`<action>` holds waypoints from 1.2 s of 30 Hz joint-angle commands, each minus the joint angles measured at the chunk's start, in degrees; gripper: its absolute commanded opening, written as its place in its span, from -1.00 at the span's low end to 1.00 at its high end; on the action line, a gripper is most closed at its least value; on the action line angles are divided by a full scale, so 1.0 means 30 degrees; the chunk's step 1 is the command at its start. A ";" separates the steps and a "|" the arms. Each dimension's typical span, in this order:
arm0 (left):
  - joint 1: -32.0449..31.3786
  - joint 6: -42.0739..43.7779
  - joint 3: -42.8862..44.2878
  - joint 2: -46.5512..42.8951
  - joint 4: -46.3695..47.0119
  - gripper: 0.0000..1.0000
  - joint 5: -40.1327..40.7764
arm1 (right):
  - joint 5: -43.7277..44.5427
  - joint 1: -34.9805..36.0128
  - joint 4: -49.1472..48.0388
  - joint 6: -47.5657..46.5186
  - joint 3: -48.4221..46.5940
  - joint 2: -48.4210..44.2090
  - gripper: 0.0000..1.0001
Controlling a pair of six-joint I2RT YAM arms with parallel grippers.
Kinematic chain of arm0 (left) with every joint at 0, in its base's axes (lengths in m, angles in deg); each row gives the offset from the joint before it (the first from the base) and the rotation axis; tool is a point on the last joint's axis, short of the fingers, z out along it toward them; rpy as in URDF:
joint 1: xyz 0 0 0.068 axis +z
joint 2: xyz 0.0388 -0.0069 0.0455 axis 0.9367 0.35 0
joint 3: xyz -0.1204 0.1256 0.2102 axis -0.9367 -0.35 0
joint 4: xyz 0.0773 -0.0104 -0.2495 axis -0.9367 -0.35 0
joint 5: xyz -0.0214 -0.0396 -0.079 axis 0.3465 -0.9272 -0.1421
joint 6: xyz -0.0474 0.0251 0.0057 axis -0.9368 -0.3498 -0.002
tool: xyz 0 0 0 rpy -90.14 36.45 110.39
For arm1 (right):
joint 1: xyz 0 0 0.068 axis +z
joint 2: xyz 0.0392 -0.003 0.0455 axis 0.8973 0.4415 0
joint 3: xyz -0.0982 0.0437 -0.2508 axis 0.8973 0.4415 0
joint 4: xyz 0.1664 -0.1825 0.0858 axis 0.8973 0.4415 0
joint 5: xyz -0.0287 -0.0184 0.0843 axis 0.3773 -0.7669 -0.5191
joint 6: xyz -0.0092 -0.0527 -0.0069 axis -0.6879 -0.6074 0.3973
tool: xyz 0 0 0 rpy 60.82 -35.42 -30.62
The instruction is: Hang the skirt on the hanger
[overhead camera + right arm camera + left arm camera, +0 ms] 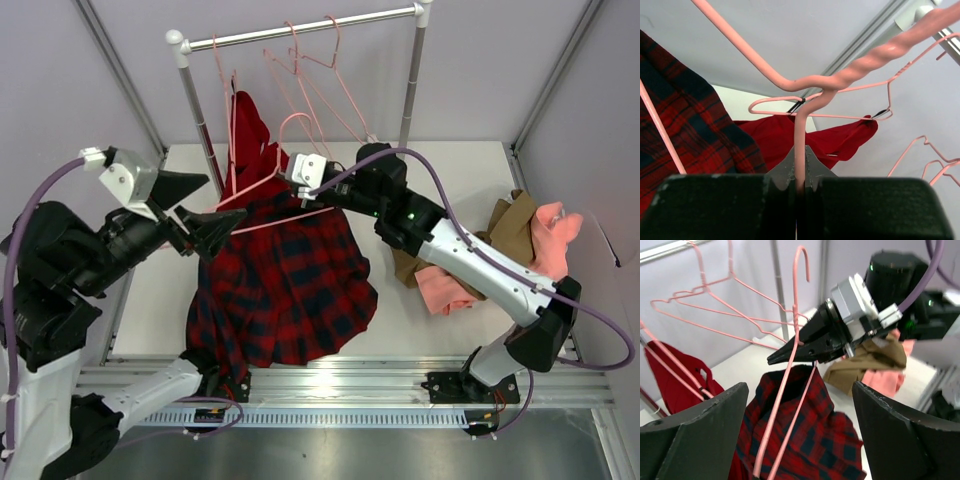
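walls [480,60]: pale lilac | table [480,165]: white | rail [300,28]: chrome, at back | light: even

Bare tabletop [395,315] runs between the plaid skirt [285,285] and the heap of tan and pink clothes [505,250] at right. Behind the skirt, the rack [300,30], its spare hangers [325,90] and a hanging red garment [248,130] crowd the way. The hanger [285,220], pinched in the right pincer [292,186], slants through the spread left pincer [226,198].

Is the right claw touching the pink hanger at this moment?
Touching. The right wrist view shows the wire of the hanger running straight down into the right claw, which is shut on it with no gap.
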 commanded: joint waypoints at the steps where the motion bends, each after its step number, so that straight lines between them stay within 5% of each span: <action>1: -0.0084 0.2096 0.0469 0.1381 -0.1479 0.80 -0.2428 | -0.1296 0.0102 -0.1356 0.0082 0.0148 -0.1927 -1.00; 7: -0.0084 0.2860 0.0672 0.2115 -0.2153 0.63 -0.3546 | -0.2615 0.0160 -0.0711 -0.0094 0.0412 -0.2866 -1.00; 19: -0.0084 0.2654 -0.0174 0.3054 -0.2856 -0.43 -0.4571 | -0.2909 0.0277 0.0139 -0.0123 0.0793 -0.3394 -1.00; 36: -0.0084 0.3357 -0.4539 0.1588 -0.2974 -0.63 -0.4920 | -0.4050 0.0072 0.0051 0.0668 0.0208 -0.3042 -1.00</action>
